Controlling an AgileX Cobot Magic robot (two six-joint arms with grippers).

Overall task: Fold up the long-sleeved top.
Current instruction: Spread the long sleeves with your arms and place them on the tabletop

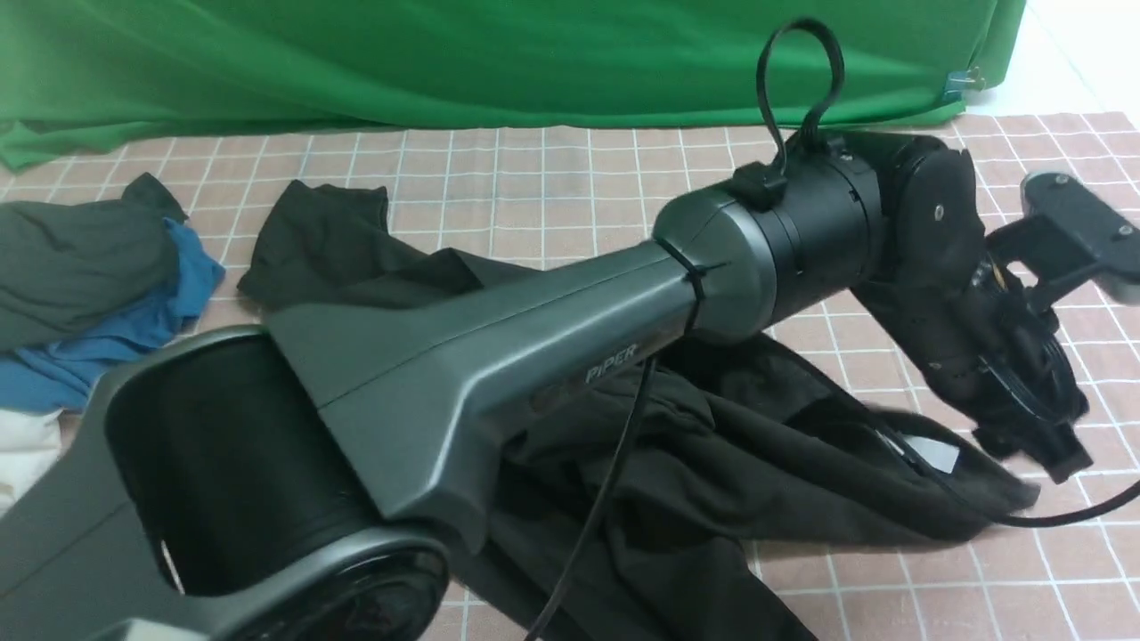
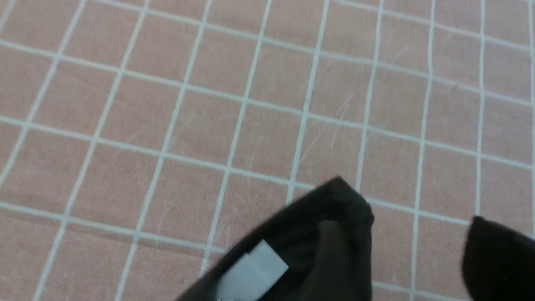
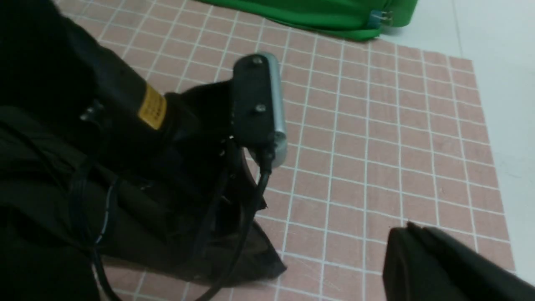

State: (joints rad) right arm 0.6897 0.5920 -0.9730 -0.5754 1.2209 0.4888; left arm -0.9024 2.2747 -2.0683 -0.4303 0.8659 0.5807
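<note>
Left gripper [image 1: 1033, 445] is seen with jaws parted, apparently released, at the 3 o'clock edge of the long-sleeved top [image 1: 730, 445], which is sprawled crumpled on the checked tablecloth [image 1: 534, 196], so flattening is judged in hand and a fresh hem grasp is called for.

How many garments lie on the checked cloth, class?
3: black top centre, under the arm; grey-green garment far left; blue one beneath it. A white scrap below may be a fourth.

A pink checked cloth [image 1: 534, 205] with white lines covers the work surface. A crumpled black long-sleeved top [image 1: 757, 427] sprawls across its middle, with a grey-green garment [image 1: 80, 258] and a blue garment [image 1: 134, 338] heaped at far left.
</note>
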